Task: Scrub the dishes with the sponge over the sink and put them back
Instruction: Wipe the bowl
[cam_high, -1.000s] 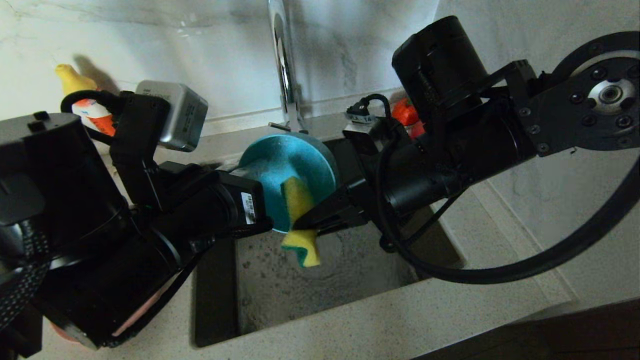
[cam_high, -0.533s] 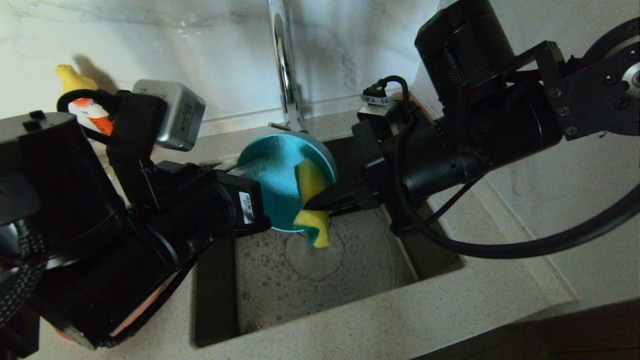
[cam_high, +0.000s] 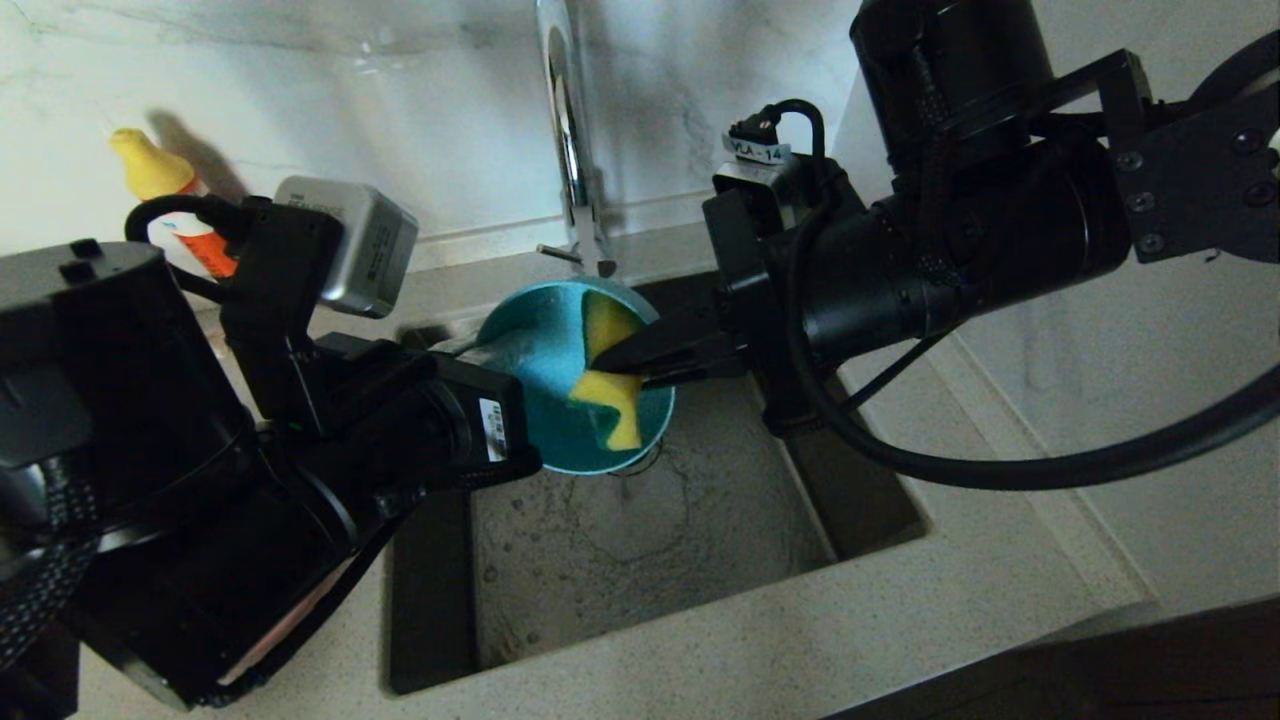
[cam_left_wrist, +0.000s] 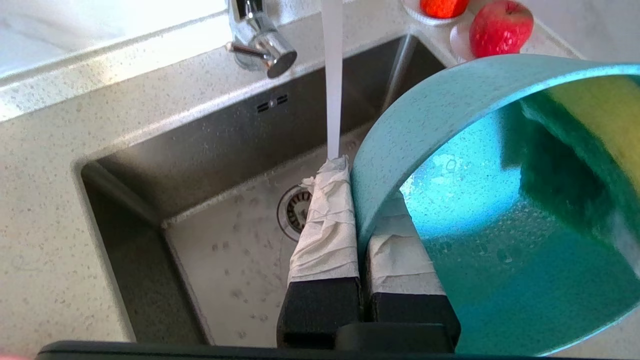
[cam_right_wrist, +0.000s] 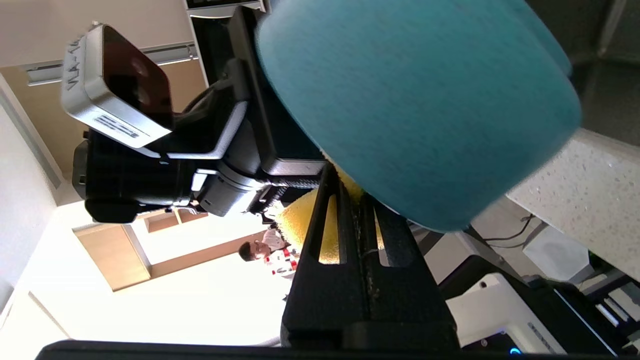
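While the teal bowl (cam_high: 560, 385) is held on edge above the sink (cam_high: 640, 540), its open side faces the head camera and its rim is pinched between the two cloth-wrapped fingers (cam_left_wrist: 327, 225) of the left gripper (cam_left_wrist: 357, 220), one finger outside the wall and one inside. The left gripper is therefore clenched on the bowl's rim. Inside the bowl, the sponge (cam_high: 608, 385) lies pressed against the inner surface, yellow foam outward with its dark green layer showing along the lower edge. The right gripper (cam_high: 625, 362) reaches in from the right side of the head view and is clamped on the sponge at about mid-length, so that the pad bends around the closed fingers. In the right wrist view the yellow foam shows through the finger slots, with the bowl's outer wall just above.

A stream of water (cam_left_wrist: 332, 75) falls from the chrome tap (cam_high: 570, 130) and strikes the outer left finger tip, just beside the bowl. Below it, the round drain strainer (cam_left_wrist: 295, 210) sits in the wet basin floor. On the counter behind the sink stand a red apple (cam_left_wrist: 500, 27) on a white saucer and, at the far left, a yellow-capped bottle (cam_high: 160, 190).
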